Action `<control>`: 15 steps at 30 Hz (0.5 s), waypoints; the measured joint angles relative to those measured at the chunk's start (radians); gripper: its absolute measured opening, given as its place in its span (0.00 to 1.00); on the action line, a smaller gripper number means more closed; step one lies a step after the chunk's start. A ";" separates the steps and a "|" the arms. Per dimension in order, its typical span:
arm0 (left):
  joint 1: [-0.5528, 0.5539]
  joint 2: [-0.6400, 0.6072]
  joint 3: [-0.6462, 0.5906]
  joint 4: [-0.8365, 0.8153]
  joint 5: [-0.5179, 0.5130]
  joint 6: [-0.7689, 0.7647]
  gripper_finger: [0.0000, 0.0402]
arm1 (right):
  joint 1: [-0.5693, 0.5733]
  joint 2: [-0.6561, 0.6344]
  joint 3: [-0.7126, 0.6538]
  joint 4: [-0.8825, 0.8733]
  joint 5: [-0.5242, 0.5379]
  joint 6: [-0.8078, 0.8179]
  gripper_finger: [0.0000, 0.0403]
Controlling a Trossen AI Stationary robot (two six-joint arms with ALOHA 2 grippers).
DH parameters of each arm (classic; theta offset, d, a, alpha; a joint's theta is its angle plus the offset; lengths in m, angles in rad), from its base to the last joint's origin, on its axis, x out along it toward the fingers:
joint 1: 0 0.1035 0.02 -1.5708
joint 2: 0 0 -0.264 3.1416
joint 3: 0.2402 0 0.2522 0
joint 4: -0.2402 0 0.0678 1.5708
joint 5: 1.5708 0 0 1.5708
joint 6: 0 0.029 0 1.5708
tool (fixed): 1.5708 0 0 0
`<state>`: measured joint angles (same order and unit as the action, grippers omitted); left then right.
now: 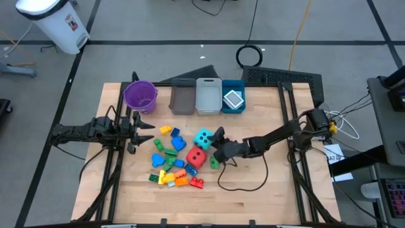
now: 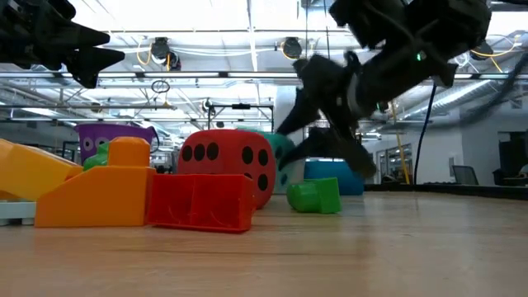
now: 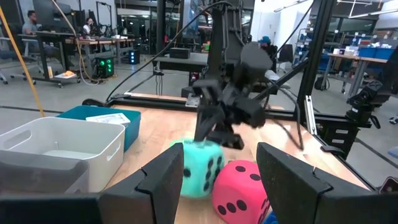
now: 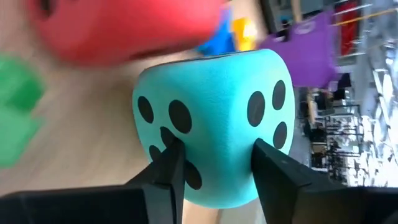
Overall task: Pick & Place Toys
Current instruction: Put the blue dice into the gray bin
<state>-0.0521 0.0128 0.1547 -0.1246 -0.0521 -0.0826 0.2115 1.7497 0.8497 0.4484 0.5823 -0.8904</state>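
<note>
The left end effector hovers partly open and empty near the surface's left edge. Mid-surface, the cyan die sits square, no long axis, touching the red die. The right wrist view shows the right end effector fingers pressing the die's two sides; its arm reaches in low from the right edge.

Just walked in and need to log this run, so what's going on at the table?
The robot is sorting toys. The right hand is closing on the cyan die, its fingers pressed against the die's sides, beside the red die. The left hand waits near the purple bucket, holding nothing. Most building bricks lie scattered on the table, and the three bins stand at the far edge.
</note>
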 joint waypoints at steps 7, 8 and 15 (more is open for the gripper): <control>0.000 0.000 0.000 0.000 0.000 0.000 0.52 | -0.008 -0.120 0.001 0.010 0.014 0.168 0.25; 0.000 0.000 0.000 0.001 0.000 0.000 0.52 | -0.015 -0.139 0.002 0.020 0.015 0.202 0.25; 0.000 0.000 0.000 0.001 0.000 0.000 0.52 | -0.127 -0.252 0.002 0.024 -0.008 0.404 0.25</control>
<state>-0.0521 0.0130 0.1545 -0.1240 -0.0521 -0.0826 0.0843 1.4975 0.8520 0.4728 0.5740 -0.4864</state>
